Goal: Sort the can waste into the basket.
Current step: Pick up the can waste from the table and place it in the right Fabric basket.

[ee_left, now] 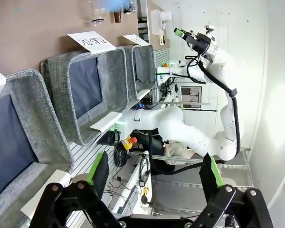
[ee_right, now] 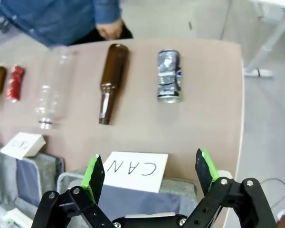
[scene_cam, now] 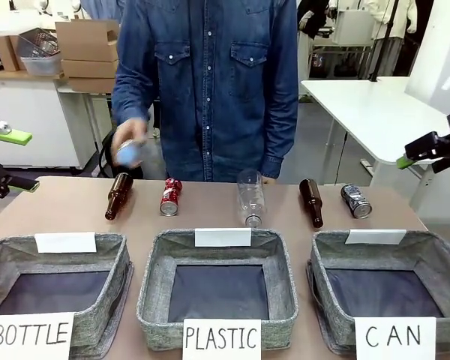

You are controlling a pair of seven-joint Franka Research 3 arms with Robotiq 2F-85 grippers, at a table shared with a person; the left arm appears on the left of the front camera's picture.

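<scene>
The right claw [ee_right: 149,171] hangs open and empty, raised by the desk's right edge, and the left claw [ee_left: 154,168] is likewise open and empty off its left edge. The black-and-silver can [ee_right: 169,76] lies well ahead of the right claw, past the CAN basket [scene_cam: 435,251], near the desk's far right corner. Nothing looks sorted yet: the basket is empty, and the red can [scene_cam: 170,196] lies along the far edge, left of middle.

signs [scene_cam: 221,339] on baskets [scene_cam: 154,296]: bottle, plastic, can.
</scene>
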